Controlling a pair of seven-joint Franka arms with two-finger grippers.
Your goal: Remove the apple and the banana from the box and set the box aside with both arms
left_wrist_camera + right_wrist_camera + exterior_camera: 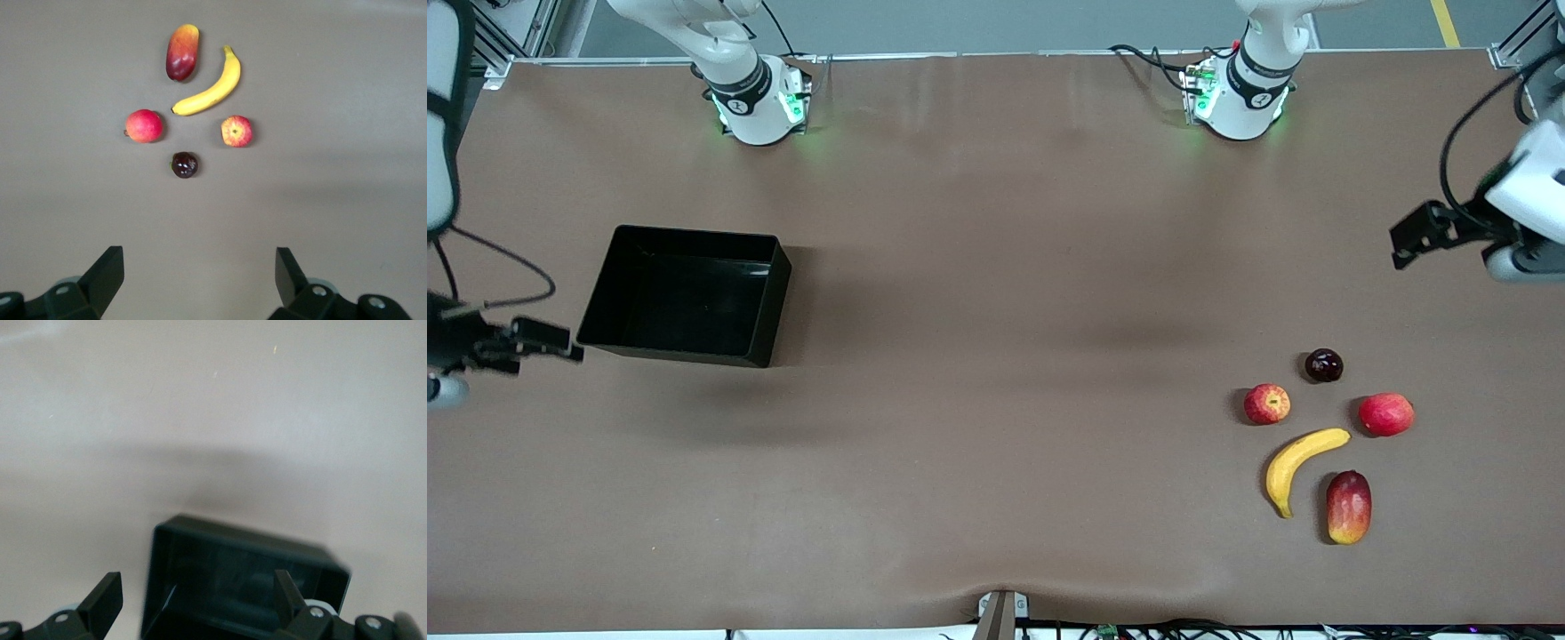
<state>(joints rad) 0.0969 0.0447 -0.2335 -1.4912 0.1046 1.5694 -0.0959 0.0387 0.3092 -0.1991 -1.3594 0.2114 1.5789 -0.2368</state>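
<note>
At the right arm's end of the table, the right gripper [560, 345] hangs high beside the black box [685, 293], its fingers [103, 600] spread wide and holding nothing. The box sits upright on the brown table [996, 356]. Toward the left arm's end lie the apple [1266, 404] and, nearer the front camera, the banana [1298, 462], with other fruit close around them. The left gripper [1405, 244] hovers high over the table there, its fingers [107, 273] apart and empty.

The left gripper [197, 277] hangs in the air with jaws wide apart, nothing between them. The right gripper [196, 600] also has its jaws spread, empty.
</note>
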